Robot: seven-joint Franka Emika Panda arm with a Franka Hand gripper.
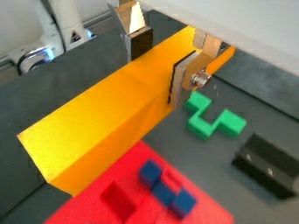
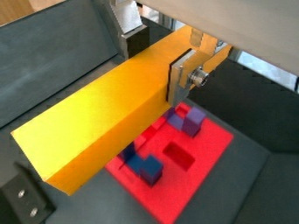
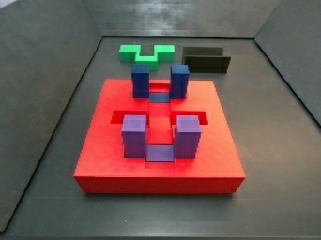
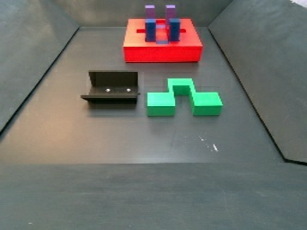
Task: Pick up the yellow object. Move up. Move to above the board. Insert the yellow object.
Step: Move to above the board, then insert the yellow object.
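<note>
Smooth, faintly glossy yellow object (image 1: 105, 118) of plain plastic, clamped in gripper (image 1: 158, 57) of flat silver metal plates, matt red plastic board (image 3: 157, 164), matt green notched block (image 4: 182, 97), dull dark-grey bench (image 4: 144, 180)

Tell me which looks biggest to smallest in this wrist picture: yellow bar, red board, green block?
1. Yellow bar, clamped in the gripper jaws; nearness inflates it.
2. Red board, partly cut off.
3. Green block.

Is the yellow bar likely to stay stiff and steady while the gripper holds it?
The yellow bar, in the gripper, looks straight, so probably stiff. It is gripped near its middle, but it may tilt. Its smooth faces might slip on the pads.
</note>
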